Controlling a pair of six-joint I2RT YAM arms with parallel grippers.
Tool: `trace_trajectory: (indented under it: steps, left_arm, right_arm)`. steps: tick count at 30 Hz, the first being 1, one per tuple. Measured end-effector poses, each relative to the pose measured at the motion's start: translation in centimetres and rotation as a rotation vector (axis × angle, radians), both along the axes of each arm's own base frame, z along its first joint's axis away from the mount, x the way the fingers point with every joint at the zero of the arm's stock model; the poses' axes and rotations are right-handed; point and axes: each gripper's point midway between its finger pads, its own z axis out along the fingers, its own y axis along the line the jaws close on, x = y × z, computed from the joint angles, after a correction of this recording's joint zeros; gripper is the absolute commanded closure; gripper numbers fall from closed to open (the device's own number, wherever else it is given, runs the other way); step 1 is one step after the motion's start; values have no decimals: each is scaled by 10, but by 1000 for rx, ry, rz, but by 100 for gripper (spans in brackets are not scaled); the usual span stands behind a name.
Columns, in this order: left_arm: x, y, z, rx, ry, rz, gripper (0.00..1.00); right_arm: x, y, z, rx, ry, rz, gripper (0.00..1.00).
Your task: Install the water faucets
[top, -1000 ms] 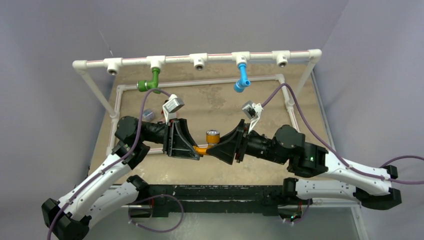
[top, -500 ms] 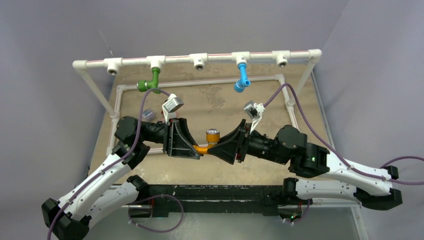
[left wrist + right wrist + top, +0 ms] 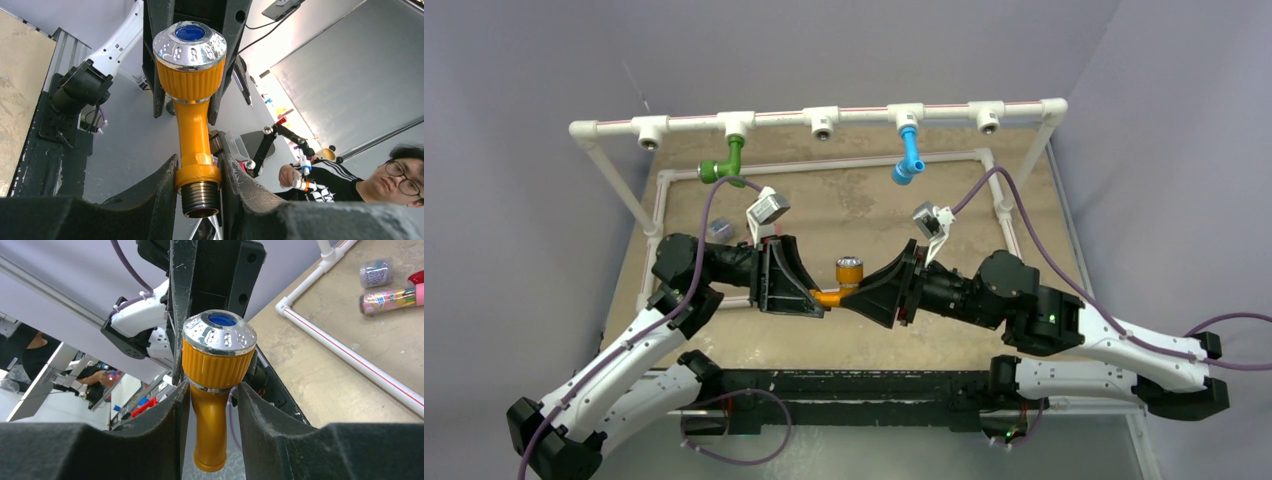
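Hardly anything has shifted in the last second. The right pincer has closed a touch, and the orange plastic faucet (image 3: pixel 837 290), with its chromed knob and threaded metal end, has stayed put. It hangs well in front of the white plastic pipe rail (image 3: pixel 864 112), roughly in line with the rail's empty middle tee socket (image 3: pixel 822 124). It seems to be clear of the tan worktop (image 3: pixel 864 205) that lies beneath the rail.

Only the left arm has hold of it. The left pincer (image 3: pixel 199 172) is pinching the orange collar just above the thread, so the thread pokes out bare past its fingers. The right pincer (image 3: pixel 210 405) is still open around the slim neck right under the ribbed knob. To my eye that is a hand-over or a re-grip, meant to leave one arm holding the body with the threaded end free to enter a socket.

Up on the rail, a green plastic faucet (image 3: pixel 721 165) hangs from the second socket from the left and a blue plastic faucet (image 3: pixel 908 155) from the fourth. Three sockets are still open for the orange one.
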Motion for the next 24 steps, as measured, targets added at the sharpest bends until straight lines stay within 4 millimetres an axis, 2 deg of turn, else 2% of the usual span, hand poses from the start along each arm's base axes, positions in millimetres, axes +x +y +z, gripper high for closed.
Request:
trace_trajectory:
  steps: [21,23,24]
  left_arm:
    - [2,-1,1,-7,0,11,100]
    - [2,-1,1,-7,-2,11,100]
    - [2,-1,1,-7,-2,11,100]
  right_arm:
    - [-1,-14,-1,-1,12,-16,59]
    - [-1,-13,-1,-1,12,-18,61]
    - [0,-12,-1,-3,12,-18,68]
